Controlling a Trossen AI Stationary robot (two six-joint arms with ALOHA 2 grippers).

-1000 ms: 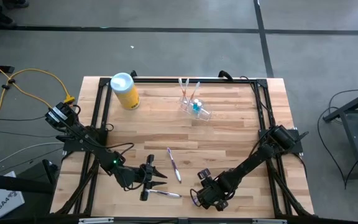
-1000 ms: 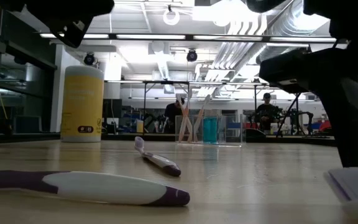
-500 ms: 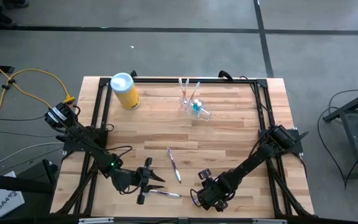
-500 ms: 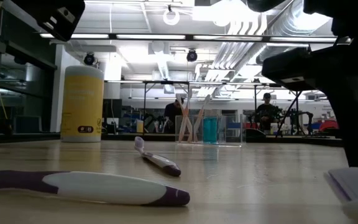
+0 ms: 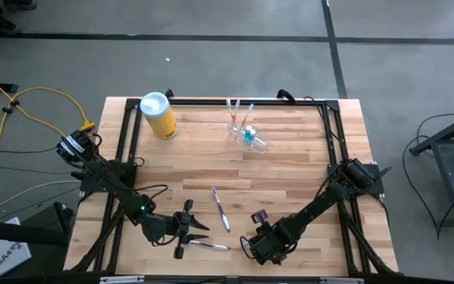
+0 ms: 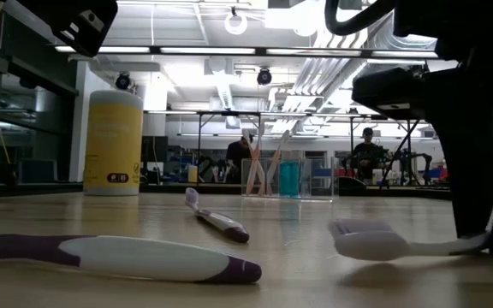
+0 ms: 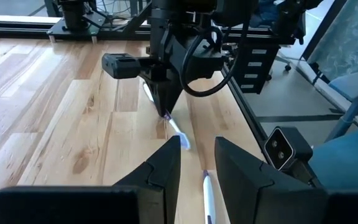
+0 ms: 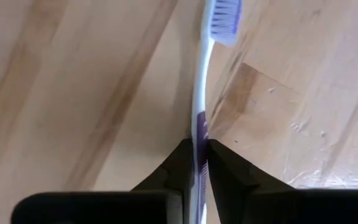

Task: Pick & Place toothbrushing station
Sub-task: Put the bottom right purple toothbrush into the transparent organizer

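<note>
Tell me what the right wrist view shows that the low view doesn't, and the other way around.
Only the right wrist view: the right gripper pinching the toothbrush handle between its fingers.
Only the low view: the yellow canister, the clear holder cup, and two more toothbrushes lying on the table.
Both: that gripped toothbrush, its bristle head free.
</note>
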